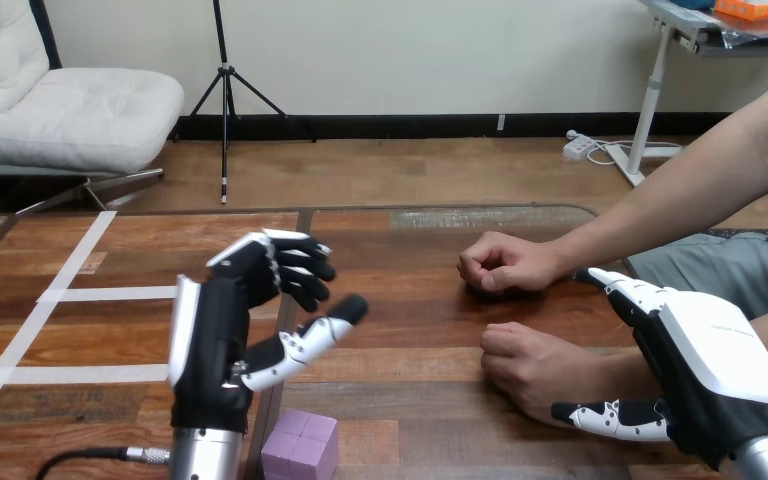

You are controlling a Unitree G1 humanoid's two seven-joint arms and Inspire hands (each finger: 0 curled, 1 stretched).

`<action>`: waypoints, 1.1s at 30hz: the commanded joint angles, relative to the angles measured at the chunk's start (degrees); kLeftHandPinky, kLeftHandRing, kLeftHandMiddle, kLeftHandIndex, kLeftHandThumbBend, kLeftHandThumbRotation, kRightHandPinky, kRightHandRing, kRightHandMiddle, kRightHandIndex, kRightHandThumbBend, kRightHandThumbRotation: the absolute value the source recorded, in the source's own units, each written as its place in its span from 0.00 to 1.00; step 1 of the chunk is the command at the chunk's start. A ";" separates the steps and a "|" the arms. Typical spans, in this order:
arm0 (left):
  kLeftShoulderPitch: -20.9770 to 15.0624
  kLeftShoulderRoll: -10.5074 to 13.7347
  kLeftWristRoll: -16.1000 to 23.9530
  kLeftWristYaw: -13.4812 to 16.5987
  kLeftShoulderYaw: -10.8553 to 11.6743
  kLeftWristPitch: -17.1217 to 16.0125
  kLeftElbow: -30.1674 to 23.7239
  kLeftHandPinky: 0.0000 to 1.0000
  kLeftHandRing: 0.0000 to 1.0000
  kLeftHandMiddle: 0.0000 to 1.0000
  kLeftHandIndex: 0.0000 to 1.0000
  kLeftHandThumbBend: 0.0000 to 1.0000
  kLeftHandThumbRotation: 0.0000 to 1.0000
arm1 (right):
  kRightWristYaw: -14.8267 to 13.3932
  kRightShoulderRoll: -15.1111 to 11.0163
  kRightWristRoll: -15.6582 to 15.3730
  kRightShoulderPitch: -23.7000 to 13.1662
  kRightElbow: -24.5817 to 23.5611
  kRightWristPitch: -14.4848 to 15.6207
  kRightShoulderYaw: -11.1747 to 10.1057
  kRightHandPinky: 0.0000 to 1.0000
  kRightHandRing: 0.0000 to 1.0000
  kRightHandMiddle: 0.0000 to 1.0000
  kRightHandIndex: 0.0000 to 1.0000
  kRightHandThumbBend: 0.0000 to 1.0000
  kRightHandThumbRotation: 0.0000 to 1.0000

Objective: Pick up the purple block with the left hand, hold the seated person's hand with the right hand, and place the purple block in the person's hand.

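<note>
The purple block (301,447) lies on the table near the front edge. My left hand (222,335) is raised just left of and above it. Its fingers (295,265) bend forward, the thumb sticks out to the right, and nothing is between them. The person's nearer hand (525,362) rests on the table as a loose fist. My right hand (705,360) sits over that hand's wrist, fingers on the far side and thumb (610,417) along the near side, open and not clasping it. The person's farther hand (505,264) is also a fist on the table.
White tape strips (80,293) cross the wooden table (410,330) at the left. The person's farther forearm reaches in from the upper right. Bare tabletop lies between my left hand and the person's hands.
</note>
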 commanded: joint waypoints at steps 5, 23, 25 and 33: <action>-0.16 3.99 7.40 1.41 -0.35 4.98 -5.92 0.42 0.51 0.58 0.59 0.80 0.33 | -0.60 -0.18 0.39 -1.88 -3.33 -0.57 -0.30 0.92 0.89 0.89 0.88 0.78 0.24; 3.49 20.99 8.13 -20.22 -3.32 18.03 -22.32 0.89 0.94 0.96 0.96 0.97 0.60 | -0.90 0.14 0.87 -1.61 -3.21 -0.97 0.02 0.93 0.89 0.89 0.88 0.74 0.23; 4.02 22.46 10.08 -20.75 -2.97 19.34 -24.41 0.92 0.96 0.98 0.97 0.98 0.62 | -0.88 0.14 0.78 -1.60 -3.26 -0.85 0.10 0.93 0.89 0.89 0.89 0.74 0.23; 6.89 27.21 17.96 -21.77 -1.53 25.61 -33.82 0.97 1.00 1.00 0.99 1.00 0.64 | -0.62 0.44 1.03 -1.62 -3.37 -0.45 0.27 0.93 0.90 0.89 0.89 0.73 0.23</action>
